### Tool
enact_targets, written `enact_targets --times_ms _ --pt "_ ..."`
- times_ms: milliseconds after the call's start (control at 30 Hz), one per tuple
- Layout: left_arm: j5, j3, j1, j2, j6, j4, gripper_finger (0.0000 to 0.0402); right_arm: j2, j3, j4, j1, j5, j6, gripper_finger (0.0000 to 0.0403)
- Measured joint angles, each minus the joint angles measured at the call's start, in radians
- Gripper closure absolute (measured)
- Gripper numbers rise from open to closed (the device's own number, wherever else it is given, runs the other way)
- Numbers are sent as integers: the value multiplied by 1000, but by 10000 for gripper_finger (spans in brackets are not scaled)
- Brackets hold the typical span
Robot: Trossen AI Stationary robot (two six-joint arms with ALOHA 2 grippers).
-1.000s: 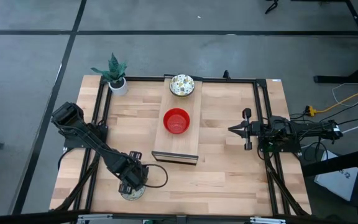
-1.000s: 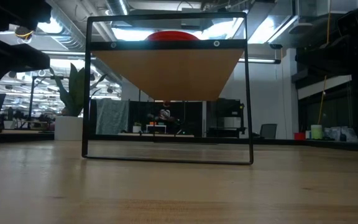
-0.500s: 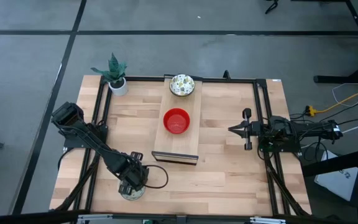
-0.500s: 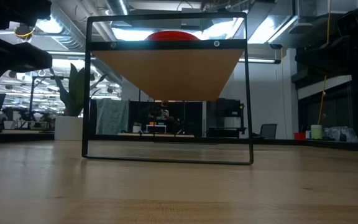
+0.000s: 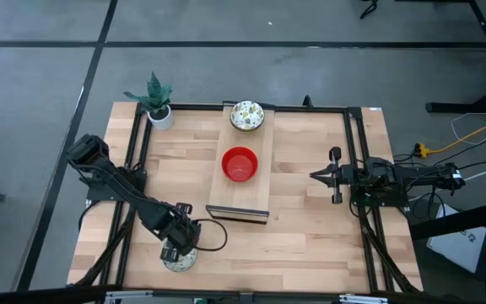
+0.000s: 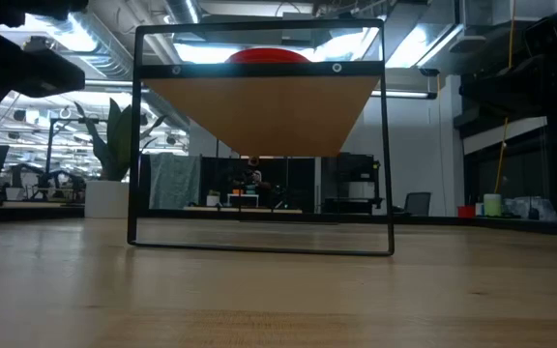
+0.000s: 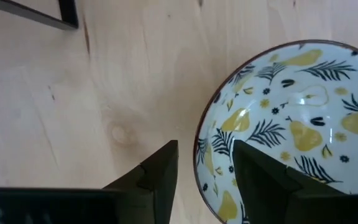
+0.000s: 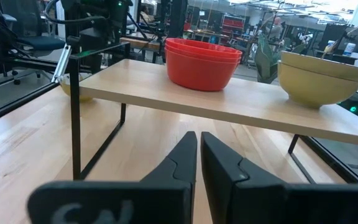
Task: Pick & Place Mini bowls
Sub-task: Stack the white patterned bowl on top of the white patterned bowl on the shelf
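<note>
High view: the left gripper (image 5: 178, 250) hangs over a patterned bowl (image 5: 179, 262) at the near left of the table (image 5: 310, 245); the arm hides most of that bowl. A red bowl stack (image 5: 240, 164) and a second patterned bowl (image 5: 247, 116) sit on the raised shelf (image 5: 239, 198) in the middle. The right gripper (image 5: 335, 176) waits at the right, well apart.

Low view: only the red rim (image 6: 269, 56) peeks above the shelf (image 6: 259, 106); only the right gripper's fingertips are visible.

Left wrist view: the fingers (image 7: 160, 171) straddle the bowl's (image 7: 291, 124) rim, one outside, one inside, a narrow gap not yet pinching. The bowl looks glazed, stiff, light, probably slippery and chippable; the rim wall is the sensible hold. Its far edge is cut off.

Right wrist view: the right fingers (image 8: 182, 158) are nearly together, holding nothing; the red bowls (image 8: 202, 62) look like three nested.
</note>
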Motion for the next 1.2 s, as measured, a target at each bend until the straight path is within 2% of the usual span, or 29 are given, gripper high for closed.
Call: enact_targets --times_ms 333,1200 --pt "-1 0 0 37 7 13 258 0 0 0 0 0 0 377" --pt "-19 0 0 39 8 6 258 0 0 0 0 0 0 377"
